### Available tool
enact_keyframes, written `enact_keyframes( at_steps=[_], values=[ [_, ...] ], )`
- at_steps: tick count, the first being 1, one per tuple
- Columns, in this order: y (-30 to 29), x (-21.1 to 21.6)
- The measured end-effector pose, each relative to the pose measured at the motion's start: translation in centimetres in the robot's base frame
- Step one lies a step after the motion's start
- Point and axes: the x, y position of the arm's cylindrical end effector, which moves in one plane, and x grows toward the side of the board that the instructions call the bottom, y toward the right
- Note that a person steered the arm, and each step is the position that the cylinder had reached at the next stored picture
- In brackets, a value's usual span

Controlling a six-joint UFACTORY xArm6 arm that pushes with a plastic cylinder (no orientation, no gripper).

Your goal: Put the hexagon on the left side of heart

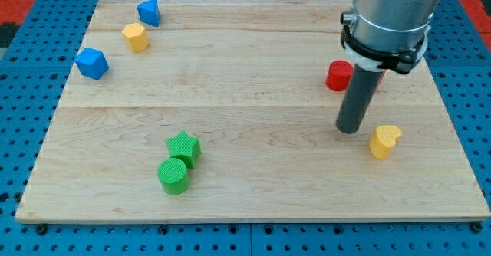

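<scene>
My tip (350,129) rests on the wooden board (253,202) at the view's right, just left of and slightly above the yellow heart (384,141), with a small gap between them. A yellow hexagon (135,37) lies far off at the view's top left. A red block (338,75) sits right behind the rod, partly hidden by it, so its shape is unclear.
A blue triangular block (149,12) lies just above and to the right of the yellow hexagon. A blue angular block (92,63) lies below and to its left. A green star (184,146) touches a green cylinder (173,176) at the bottom middle-left.
</scene>
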Motion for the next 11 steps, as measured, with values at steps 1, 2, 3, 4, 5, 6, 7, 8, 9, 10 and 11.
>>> enact_keyframes(
  at_steps=[1, 2, 3, 4, 5, 6, 7, 8, 9, 10, 11],
  values=[
    [3.5, 0.1],
    [3.9, 1.4],
    [4.0, 3.6],
    [-3.6, -1.1],
    [-13.0, -4.6],
    [-20.2, -10.2],
    [-24.5, -17.0],
    [-29.5, -21.9],
    [-33.7, -22.8],
    [-38.2, -22.5],
    [-36.2, -19.3]
  ],
)
